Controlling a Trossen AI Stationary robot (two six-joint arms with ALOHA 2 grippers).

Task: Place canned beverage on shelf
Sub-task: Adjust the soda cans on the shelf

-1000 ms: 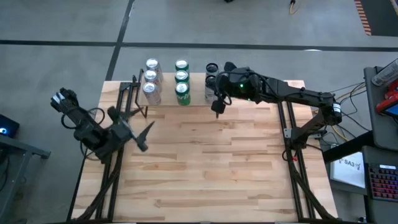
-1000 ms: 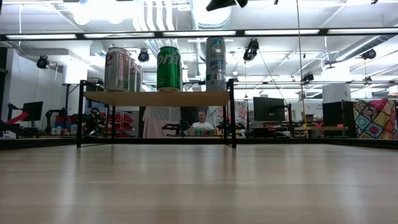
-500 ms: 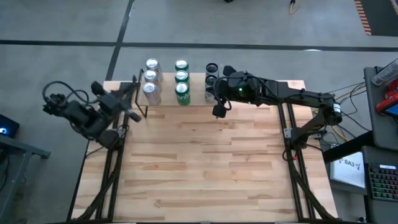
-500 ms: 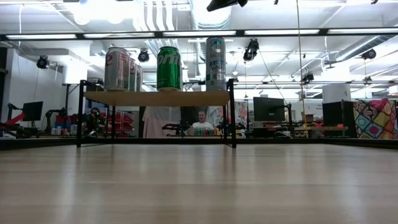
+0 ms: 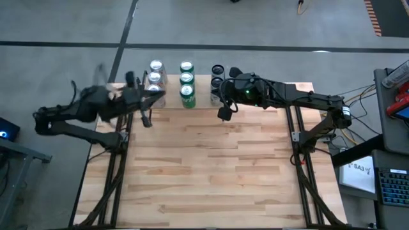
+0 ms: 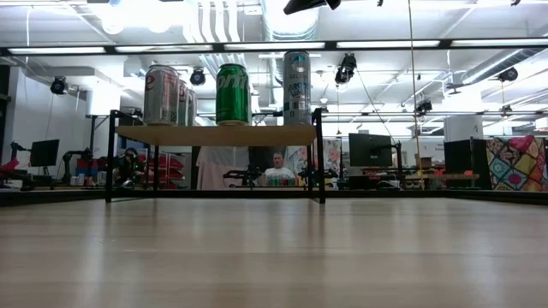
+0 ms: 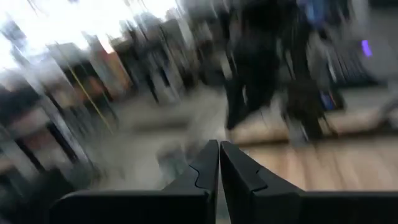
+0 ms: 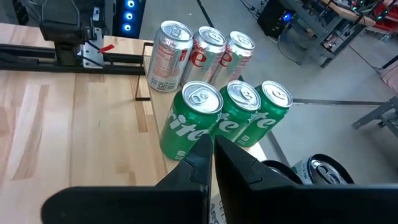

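The shelf (image 6: 214, 135), a light-wood plank on thin black legs, stands at the table's far edge. Cans stand upright on it in rows: silver cans (image 5: 155, 79), green cans (image 5: 186, 78) and taller pale cans with dark tops (image 5: 216, 75). The right wrist view shows the green cans (image 8: 224, 118) and the silver cans (image 8: 199, 53) just beyond my fingers. My right gripper (image 5: 223, 114) hangs shut and holds nothing, at the shelf's near right corner. My left gripper (image 5: 147, 120) is shut and holds nothing, by the shelf's near left corner; its wrist view is blurred.
The wooden tabletop (image 5: 211, 166) lies bare from the shelf to the near edge. Black frame rails run along the table's left side (image 5: 112, 172) and right side (image 5: 300, 160). A desk with cables and devices (image 5: 383, 147) stands off to the right.
My left arm has swung from the table's left edge toward the far edge and now reaches to the shelf's near left corner. Its gripper, wide open a second ago, has shut on nothing. The cans and the shelf have stayed put.
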